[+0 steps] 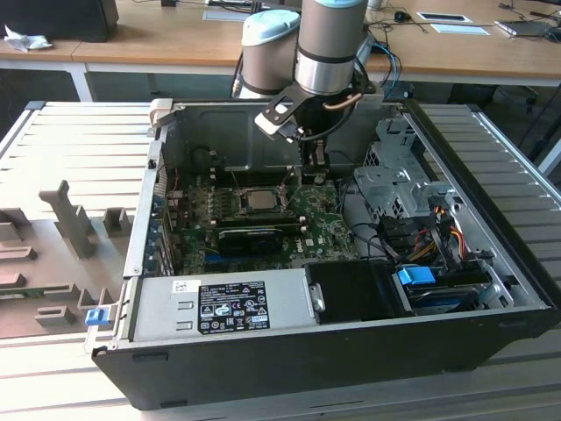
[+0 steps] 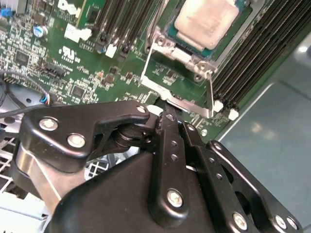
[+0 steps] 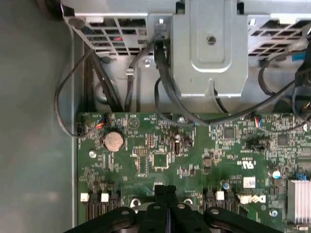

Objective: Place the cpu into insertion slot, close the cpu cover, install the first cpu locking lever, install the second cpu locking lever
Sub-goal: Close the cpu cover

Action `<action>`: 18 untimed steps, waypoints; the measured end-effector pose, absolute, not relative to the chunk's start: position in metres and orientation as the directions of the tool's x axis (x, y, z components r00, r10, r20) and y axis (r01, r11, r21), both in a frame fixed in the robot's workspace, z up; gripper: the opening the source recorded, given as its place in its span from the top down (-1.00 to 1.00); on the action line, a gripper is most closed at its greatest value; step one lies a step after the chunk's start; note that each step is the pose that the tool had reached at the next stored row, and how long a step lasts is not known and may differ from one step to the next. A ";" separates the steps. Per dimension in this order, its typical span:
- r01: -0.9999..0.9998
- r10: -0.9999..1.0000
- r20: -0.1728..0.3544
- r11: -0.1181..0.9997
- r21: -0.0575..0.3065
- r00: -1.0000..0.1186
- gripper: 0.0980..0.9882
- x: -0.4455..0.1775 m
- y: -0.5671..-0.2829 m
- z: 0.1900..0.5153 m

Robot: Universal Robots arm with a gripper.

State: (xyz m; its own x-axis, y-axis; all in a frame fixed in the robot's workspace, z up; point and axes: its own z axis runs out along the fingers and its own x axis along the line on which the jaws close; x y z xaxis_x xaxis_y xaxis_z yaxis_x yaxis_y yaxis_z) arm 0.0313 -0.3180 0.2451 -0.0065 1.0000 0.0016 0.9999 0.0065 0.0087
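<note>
The cpu (image 1: 259,200) (image 2: 206,22) lies flat in the insertion slot (image 2: 194,47) on the green board, pale metal face up. The cpu cover (image 2: 181,100), a thin metal frame with a square cut-out, stands swung open off the slot's side toward the exterior view's right. My gripper (image 1: 313,168) (image 2: 167,116) (image 3: 166,190) hangs low over the board just past the cover's free edge. Its black fingers are pressed together with nothing visibly between them, their tips right at that edge. A thin locking lever (image 1: 237,181) stands raised beside the slot.
The board lies inside an open computer case (image 1: 140,254). A power supply (image 1: 219,307) runs along the front, a metal drive cage (image 1: 403,175) (image 3: 209,53) with loose cables (image 3: 165,97) is close by. Black memory slots (image 2: 252,53) flank the socket; a long black card (image 1: 254,237) lies near it.
</note>
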 end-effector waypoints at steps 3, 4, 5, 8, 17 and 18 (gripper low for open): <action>1.000 1.000 0.002 0.007 0.009 -0.007 0.98 0.025 -0.318 0.245; 1.000 1.000 0.002 0.007 0.009 -0.007 0.98 0.024 -0.318 0.245; 1.000 1.000 0.002 0.007 0.008 -0.007 0.98 0.022 -0.318 0.244; 1.000 1.000 0.002 0.008 0.008 -0.008 0.98 0.012 -0.318 0.243; 1.000 1.000 0.002 0.023 0.008 -0.023 0.98 -0.011 -0.318 0.228; 0.999 0.999 0.002 0.032 0.007 -0.032 0.98 -0.012 -0.318 0.226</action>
State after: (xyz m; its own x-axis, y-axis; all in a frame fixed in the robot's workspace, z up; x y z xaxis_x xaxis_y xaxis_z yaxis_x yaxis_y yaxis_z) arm -0.0120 -0.3180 0.2260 -0.0319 0.9995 0.0017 0.9995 0.0319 0.0067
